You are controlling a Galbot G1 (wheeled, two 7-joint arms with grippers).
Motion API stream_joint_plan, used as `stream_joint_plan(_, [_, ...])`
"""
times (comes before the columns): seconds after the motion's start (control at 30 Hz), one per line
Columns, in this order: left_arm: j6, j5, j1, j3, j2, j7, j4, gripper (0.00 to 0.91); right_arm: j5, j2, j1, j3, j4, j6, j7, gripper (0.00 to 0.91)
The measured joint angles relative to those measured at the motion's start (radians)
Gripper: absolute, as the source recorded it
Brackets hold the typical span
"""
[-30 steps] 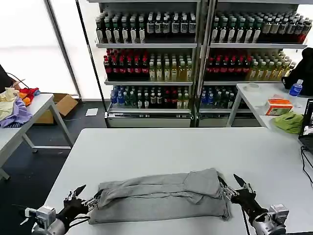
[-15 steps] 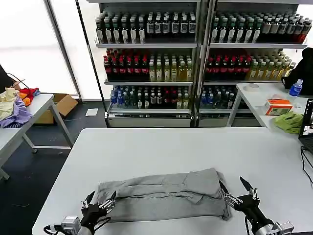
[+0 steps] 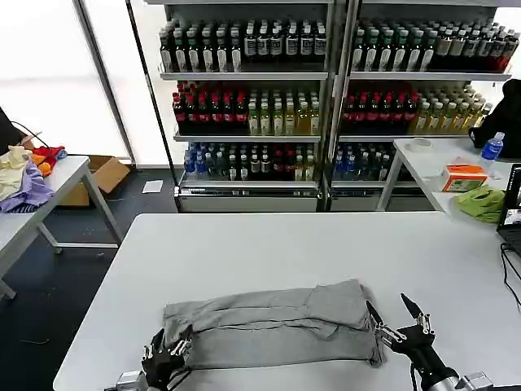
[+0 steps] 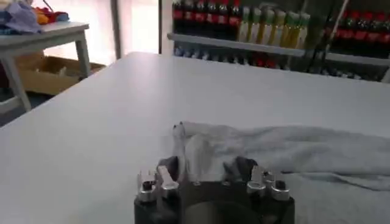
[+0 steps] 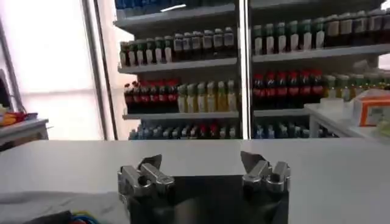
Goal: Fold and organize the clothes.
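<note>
Grey shirt (image 3: pixel 273 327) lies folded into a long band across the near part of the white bench (image 3: pixel 269 244), running left to right, front edge close to the bench's near edge.

Left hand (image 3: pixel 169 349) sits at the shirt's left end, low at the near bench edge. Fingers are spread, one on each side of the fabric corner; the left wrist view shows cloth (image 4: pixel 256 152) lying between the fingertips (image 4: pixel 166 167), bunched right against them. Jaws not clamped, no lift on the fabric.

Right hand (image 3: pixel 394 319) is at the shirt's right end, just beside the cloth edge. Fingers wide apart, nothing between them; the right wrist view shows both fingertips (image 5: pixel 149 163) over bare bench. Inner finger near the shirt hem; can't tell if it touches.

Behind the bench: shelves of bottled drinks (image 3: pixel 326 98).
</note>
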Motion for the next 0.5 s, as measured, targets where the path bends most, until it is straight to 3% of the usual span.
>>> stream_joint_plan(0.5, [-0.043,0.003,0.009,0.009,-0.036,-0.012,0.024,0.010,0.026,0.006,-0.009,0.015,0.018,0.004,0.004,0.907])
